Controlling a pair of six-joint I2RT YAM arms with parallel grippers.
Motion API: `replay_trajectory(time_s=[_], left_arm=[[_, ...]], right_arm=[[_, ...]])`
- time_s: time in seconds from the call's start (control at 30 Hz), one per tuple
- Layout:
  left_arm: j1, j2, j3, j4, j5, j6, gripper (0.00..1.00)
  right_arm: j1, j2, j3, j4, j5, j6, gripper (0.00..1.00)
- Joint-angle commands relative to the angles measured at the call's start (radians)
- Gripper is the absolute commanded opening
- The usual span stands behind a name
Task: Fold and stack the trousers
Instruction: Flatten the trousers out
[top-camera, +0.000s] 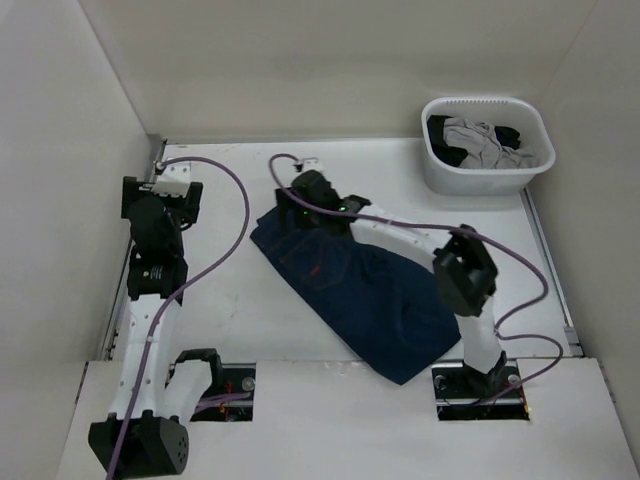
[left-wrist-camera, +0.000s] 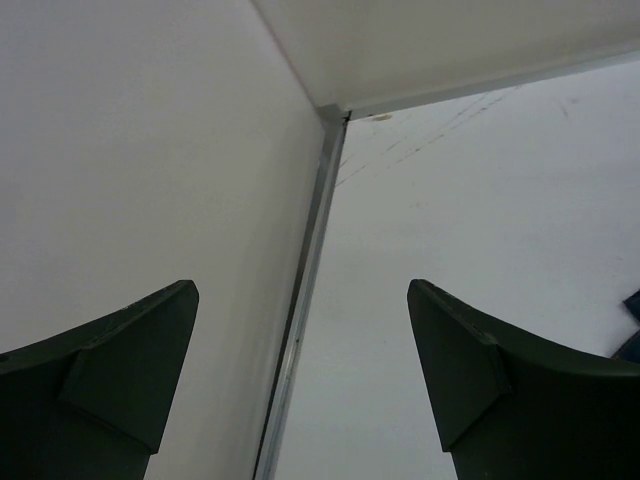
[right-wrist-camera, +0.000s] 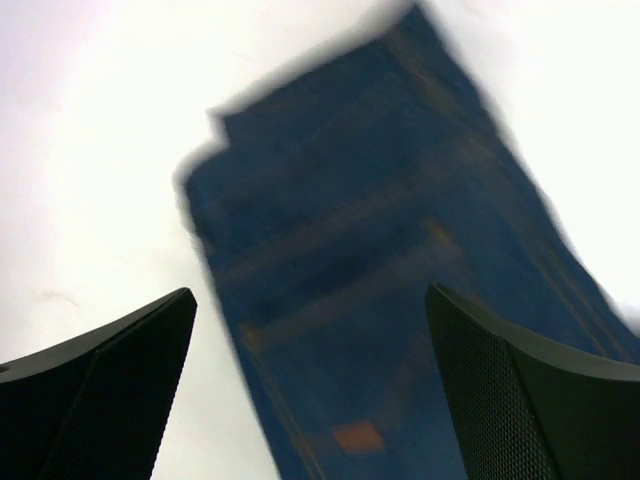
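Right wrist view has the right gripper (right-wrist-camera: 310, 300) spread, empty, over the far edge of the trousers (right-wrist-camera: 380, 260) lying diagonally, open table (top-camera: 240, 300) leftward, its arm reaching across them; the left gripper (left-wrist-camera: 300, 295), also agape, faces the wall corner (left-wrist-camera: 328, 112).

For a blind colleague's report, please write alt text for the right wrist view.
Dark blue trousers, blurred, lie on a white table, a small orange patch showing low down. The open, empty right pincer frames them from both lower corners.
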Motion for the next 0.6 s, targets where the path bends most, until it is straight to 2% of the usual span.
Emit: replay_trajectory(time_s=[0.0,0.1,0.17,0.3,0.33,0.4,0.47,0.5,0.57], left_arm=[[0.056,-0.057,-0.023,0.020,-0.009,-0.036,0.88],[0.114,-0.069,-0.022,0.020,-0.011,-0.044,0.88],[0.166,-0.065,-0.003,0.028,-0.011,-0.065,0.88],[0.181,-0.043,0.011,0.037,-0.014,-0.093,0.88],[0.181,-0.034,0.017,0.037,-0.013,-0.102,0.88],[0.181,-0.029,0.021,0.032,-0.012,-0.104,0.88],[0.185,-0.028,0.028,0.029,-0.014,-0.101,0.88],[0.186,-0.028,0.029,0.028,-0.014,-0.099,0.88],[0.189,-0.028,0.029,0.026,-0.014,-0.096,0.88]], right_arm=[[0.127,0.120,0.221,-0.086,0.052,-0.174,1.00],[0.170,0.207,0.278,-0.108,0.097,-0.248,0.99],[0.191,0.250,0.279,-0.131,0.106,-0.262,0.93],[0.239,0.345,0.333,-0.166,0.115,-0.309,0.88],[0.248,0.406,0.391,-0.194,0.144,-0.320,0.80],[0.248,0.453,0.448,-0.224,0.170,-0.323,0.72],[0.248,0.486,0.503,-0.257,0.192,-0.316,0.61],[0.244,0.490,0.513,-0.257,0.196,-0.313,0.53],[0.233,0.484,0.517,-0.245,0.198,-0.316,0.30]])
